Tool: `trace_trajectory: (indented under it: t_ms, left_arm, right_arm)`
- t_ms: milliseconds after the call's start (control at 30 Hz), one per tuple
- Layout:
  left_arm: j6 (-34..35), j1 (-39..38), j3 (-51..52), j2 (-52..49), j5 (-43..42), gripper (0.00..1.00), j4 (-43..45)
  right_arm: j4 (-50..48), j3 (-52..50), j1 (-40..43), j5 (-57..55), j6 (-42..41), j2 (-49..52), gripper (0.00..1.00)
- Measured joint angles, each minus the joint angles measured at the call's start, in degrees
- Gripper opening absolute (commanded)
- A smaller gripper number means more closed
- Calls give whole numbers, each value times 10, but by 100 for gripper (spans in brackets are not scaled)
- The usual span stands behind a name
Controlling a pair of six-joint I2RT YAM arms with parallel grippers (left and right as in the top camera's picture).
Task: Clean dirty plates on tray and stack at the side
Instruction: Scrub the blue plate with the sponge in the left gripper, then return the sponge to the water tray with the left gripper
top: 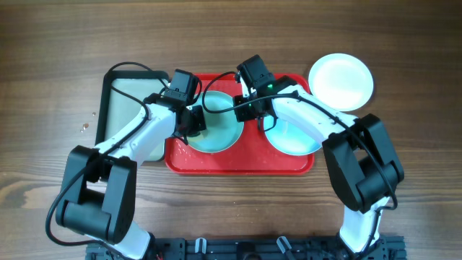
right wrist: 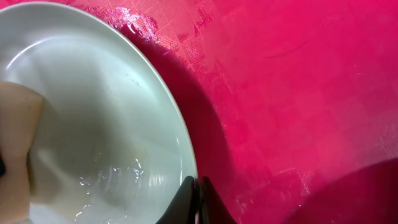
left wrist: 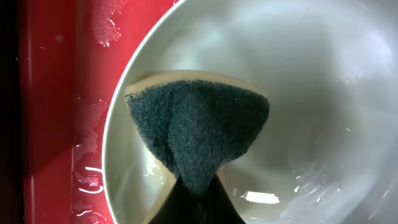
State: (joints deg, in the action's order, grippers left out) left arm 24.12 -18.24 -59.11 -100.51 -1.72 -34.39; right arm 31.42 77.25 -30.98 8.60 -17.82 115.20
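Left pincer [left wrist: 196,199]: clamped on the sponge [left wrist: 199,130], dark scouring face towards the camera, a pale backing edge showing behind it.
Right pincer [right wrist: 198,190]: fingers drawn together right at the rim of the plate being scrubbed [right wrist: 93,124]; I judge it is pinching that rim to steady it (the contact itself sits at the frame's bottom edge).
Plate being scrubbed [top: 220,136]: pale turquoise, wet, lying flat in the left half of the red tray [top: 238,165].
Second turquoise plate [top: 292,142]: also on the tray, just beside the first, partly under the right arm.
White plate [top: 341,81]: off the tray, on the desk [top: 58,72] at the far right. I take that for the stacking spot.
Black-rimmed tray [top: 130,94]: touching or nearly touching the red tray's left side.
Key relation: the sponge rests inside the plate's left rim, so the rest of the basin lies rightwards from my left pincer, towards the right pincer holding the opposite edge. The plate is round, so it has no long axis; any wiping stroke should travel across to the right.
Nearer arm for stacking: the right one, in my judgement.
Writing: no brand or label readable anywhere.
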Motion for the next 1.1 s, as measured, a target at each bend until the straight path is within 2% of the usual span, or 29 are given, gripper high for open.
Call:
trace_trajectory:
  t_ms: [300, 467, 633, 733, 1000, 1100]
  left_arm:
    - [28, -3, 4, -4, -26, 5, 29]
    - [43, -32, 4, -25, -28, 8, 61]
    - [47, -80, 4, -35, -78, 8, 118]
    - [48, -85, 4, -36, -94, 4, 120]
    - [34, -85, 4, -30, -117, 4, 117]
    - [28, -64, 8, 26, -126, 4, 97]
  right_arm:
    - [0, 0, 0, 0, 0, 0, 4]
    - [-1, 0, 2, -1, 0, 0, 5]
    - [-1, 0, 2, -1, 0, 0, 4]
    - [-1, 0, 2, -1, 0, 0, 4]
    - [-1, 0, 2, -1, 0, 0, 4]
    - [-2, 0, 0, 0, 0, 0, 4]
